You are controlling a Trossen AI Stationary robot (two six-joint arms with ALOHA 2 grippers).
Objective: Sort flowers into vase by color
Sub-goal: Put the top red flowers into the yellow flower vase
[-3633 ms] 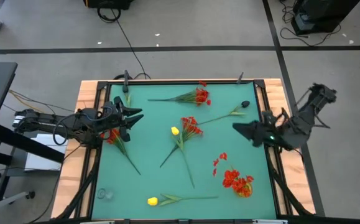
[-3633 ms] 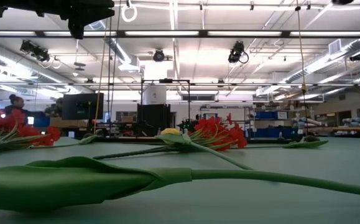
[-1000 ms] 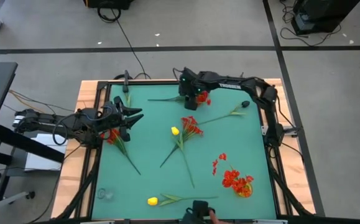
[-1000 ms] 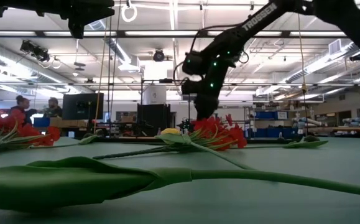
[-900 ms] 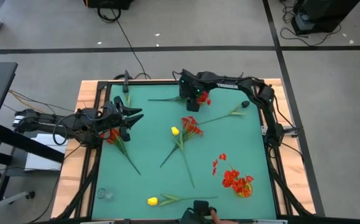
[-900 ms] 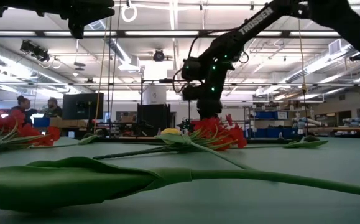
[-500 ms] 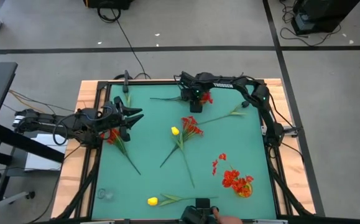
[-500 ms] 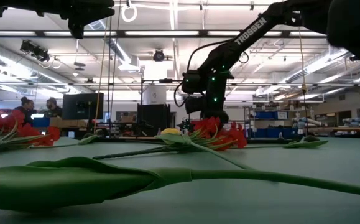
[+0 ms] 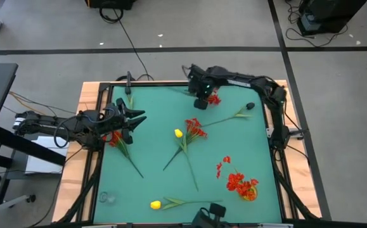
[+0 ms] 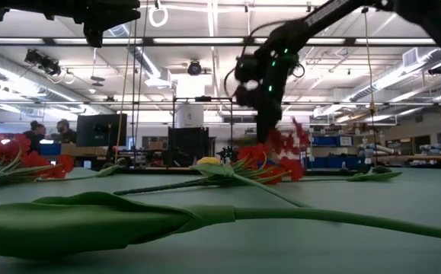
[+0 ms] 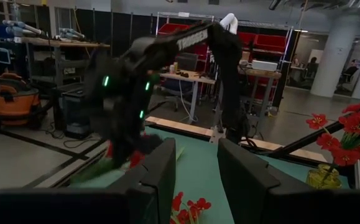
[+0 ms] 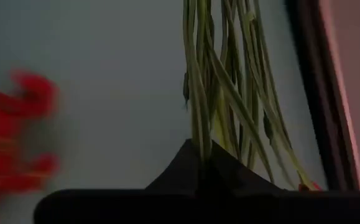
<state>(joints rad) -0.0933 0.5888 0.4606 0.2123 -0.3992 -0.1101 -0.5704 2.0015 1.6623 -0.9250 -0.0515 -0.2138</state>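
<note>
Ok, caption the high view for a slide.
Right pincer lifts a red flower at the mat's far edge; left pincer waits open at the left.

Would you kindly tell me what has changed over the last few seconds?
The right gripper swung from the table's right edge to the far edge, closed on the red flower there and is lifting it. The left gripper, the other flowers and the vase stayed put.

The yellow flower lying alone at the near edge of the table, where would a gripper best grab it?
Grip the yellow flower on its bare stalk, past the leaves, coming straight down with fingers across it: it lies flat, and the stalk is thin and clear of other stems.
</note>
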